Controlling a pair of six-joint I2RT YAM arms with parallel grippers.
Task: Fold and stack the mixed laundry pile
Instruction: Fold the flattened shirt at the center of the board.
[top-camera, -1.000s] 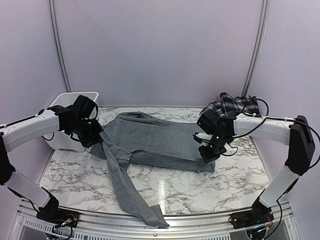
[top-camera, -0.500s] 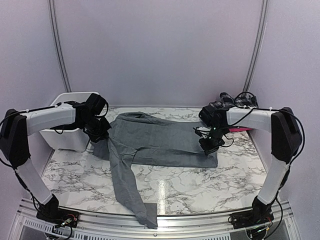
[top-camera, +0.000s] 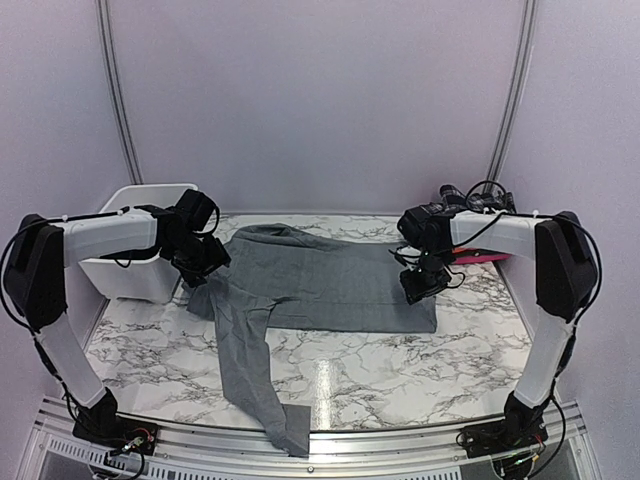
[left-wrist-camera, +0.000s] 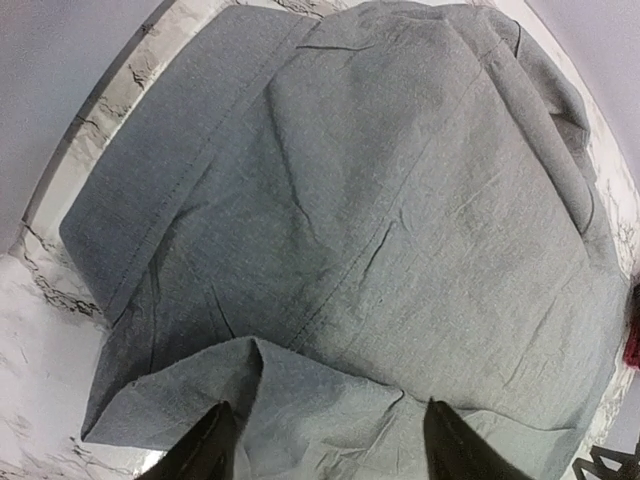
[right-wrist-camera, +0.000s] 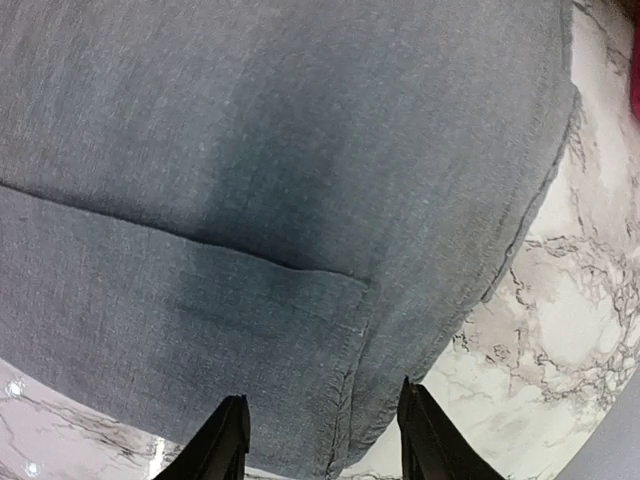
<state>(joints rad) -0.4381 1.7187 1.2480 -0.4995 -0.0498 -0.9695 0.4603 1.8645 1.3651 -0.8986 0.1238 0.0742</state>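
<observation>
Room: pale walls stood all around, and a white marble table (top-camera: 400, 370) with grey lines in it held everything.
Shirt: the grey shirt (top-camera: 320, 285) lay spread flat across the middle of the table. The wide part ran from left to right. One sleeve ran down toward the near edge, and its end was bunched up there.
Left claw: the left claw (top-camera: 205, 262) was at the left end of the shirt, just above the cloth. In the left wrist view the left claw (left-wrist-camera: 325, 445) had its two fingers (left-wrist-camera: 205, 445) spread well apart. Only flat, creased cloth lay below them, and nothing was pinched.
Right claw: the right claw (top-camera: 418, 285) was over the right end of the shirt, close to the hem. In the right wrist view the right claw (right-wrist-camera: 322, 440) had its fingers (right-wrist-camera: 225, 445) apart too, holding nothing.
Basket: a white basket (top-camera: 140, 275) sat at the far left of the table, beside the left arm.
Pink cloth: a bit of pink cloth (top-camera: 485, 258) peeked out on the right, behind the right arm and apart from the shirt.
</observation>
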